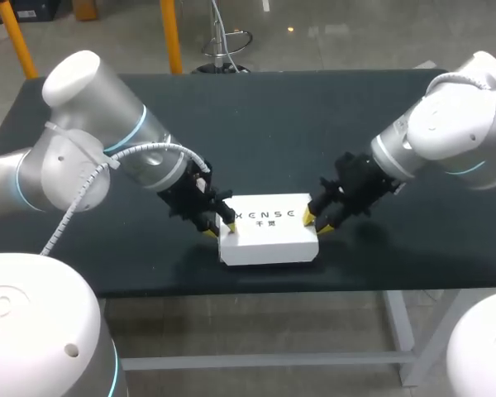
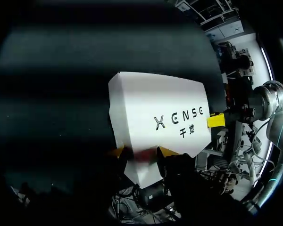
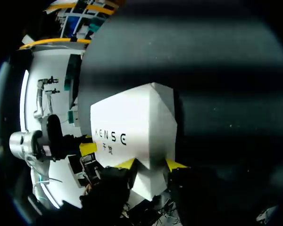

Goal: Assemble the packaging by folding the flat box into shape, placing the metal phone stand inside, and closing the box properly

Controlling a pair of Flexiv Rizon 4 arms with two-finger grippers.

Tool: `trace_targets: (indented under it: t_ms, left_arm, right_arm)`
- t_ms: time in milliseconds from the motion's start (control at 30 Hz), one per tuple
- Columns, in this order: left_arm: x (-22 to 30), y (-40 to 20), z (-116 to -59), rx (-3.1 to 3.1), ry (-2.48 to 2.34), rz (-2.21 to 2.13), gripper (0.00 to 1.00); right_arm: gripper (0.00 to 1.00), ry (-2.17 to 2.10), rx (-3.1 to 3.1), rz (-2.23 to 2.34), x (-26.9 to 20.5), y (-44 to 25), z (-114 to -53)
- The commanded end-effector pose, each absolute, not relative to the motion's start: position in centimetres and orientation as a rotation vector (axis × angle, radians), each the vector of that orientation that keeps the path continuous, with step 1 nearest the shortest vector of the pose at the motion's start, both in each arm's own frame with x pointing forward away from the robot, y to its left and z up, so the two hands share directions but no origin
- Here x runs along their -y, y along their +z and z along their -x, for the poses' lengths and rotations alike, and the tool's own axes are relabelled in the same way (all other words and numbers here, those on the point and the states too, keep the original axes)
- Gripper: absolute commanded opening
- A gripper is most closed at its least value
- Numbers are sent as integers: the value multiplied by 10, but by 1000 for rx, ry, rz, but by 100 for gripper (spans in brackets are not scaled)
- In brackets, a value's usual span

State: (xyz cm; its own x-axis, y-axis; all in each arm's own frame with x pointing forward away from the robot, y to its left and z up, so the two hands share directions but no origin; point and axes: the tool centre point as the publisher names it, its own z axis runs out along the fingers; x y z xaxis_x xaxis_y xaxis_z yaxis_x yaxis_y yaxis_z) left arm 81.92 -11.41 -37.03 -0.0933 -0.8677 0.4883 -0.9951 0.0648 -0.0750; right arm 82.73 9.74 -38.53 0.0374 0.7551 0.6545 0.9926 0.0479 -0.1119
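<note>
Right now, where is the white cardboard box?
Head view: the white cardboard box sits near the table's front edge, between the left gripper and right gripper.

The table (image 1: 273, 116) has a dark matte top on a pale metal frame. A white box (image 1: 269, 238) with dark print on its upper face lies flat on it toward six o'clock, close to the near edge, its long side running from nine to three o'clock.

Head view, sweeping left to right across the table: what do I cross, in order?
left arm → left gripper → white box → right gripper → right arm
</note>
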Motion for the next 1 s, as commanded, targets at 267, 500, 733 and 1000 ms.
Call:
trace_targets:
  t_ms: [267, 500, 733, 1000]
  left_arm:
    - [122, -367, -824, 2016, 537, -1872, 43]
    - [122, -365, -826, 2000, 515, -1866, 44]
    - [121, -363, -828, 1983, 489, -1866, 44]
    - [122, -360, -829, 1966, 466, -1862, 44]
  right_arm:
    - [41, -520, 1754, 1748, -105, -379, -828]
    - [41, -496, 1738, 1733, -105, -375, -830]
    - [40, -461, 1705, 1723, -105, -375, -836]
    - [40, -405, 1656, 1715, -105, -372, -843]
